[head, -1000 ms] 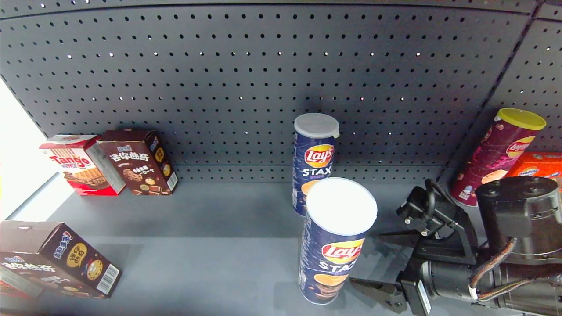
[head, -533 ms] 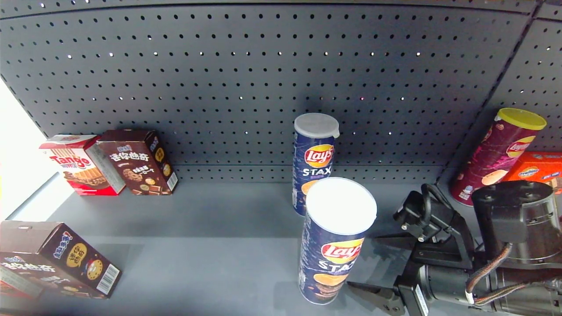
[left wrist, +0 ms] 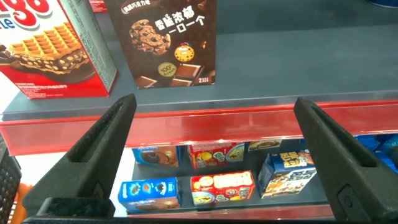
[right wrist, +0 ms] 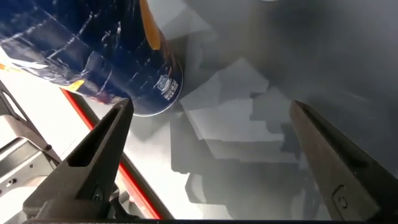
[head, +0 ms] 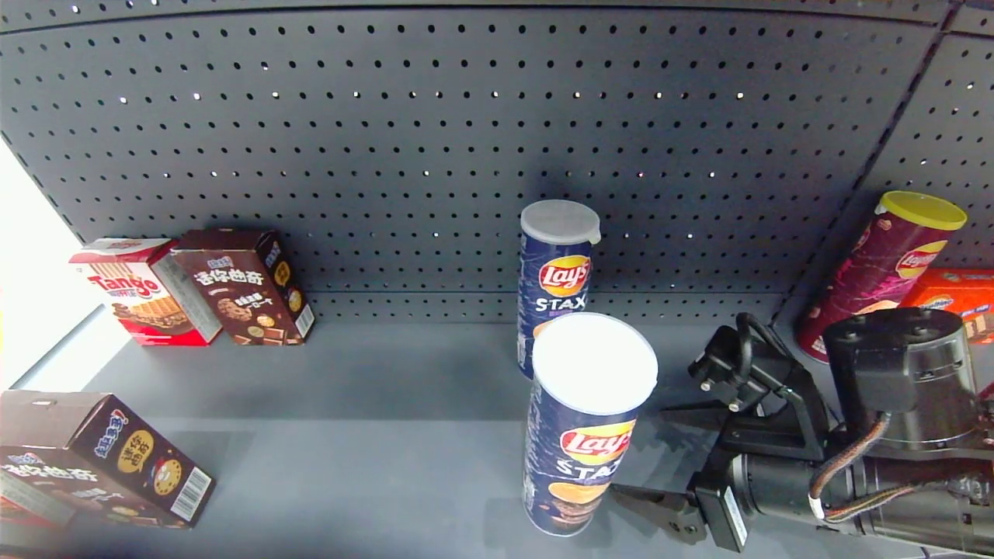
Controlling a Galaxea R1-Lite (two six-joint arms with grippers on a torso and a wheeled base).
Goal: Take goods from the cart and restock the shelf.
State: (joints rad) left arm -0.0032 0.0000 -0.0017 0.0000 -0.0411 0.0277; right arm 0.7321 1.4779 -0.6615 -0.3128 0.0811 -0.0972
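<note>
Blue chip cans (head: 581, 454): 2 on shelf (head: 373, 404) | purple can (head: 877, 264): 1 | left jaws spread wide | right jaws spread wide

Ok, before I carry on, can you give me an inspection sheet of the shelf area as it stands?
Surface: grey shelf, pegboard behind.
Job's things: two blue chip cans standing upright, front can directly before rear can.
Clutter: red wafer box and brown cookie box at back left; brown box and red box at front left; purple can and orange box at far right.
Grippers: right gripper open beside front can, holding nothing; left gripper open, empty, facing the red rail.
Cables: black cable loop and braided cable on the right arm, off the goods.
Surroundings: small boxes on a level below the rail.
</note>
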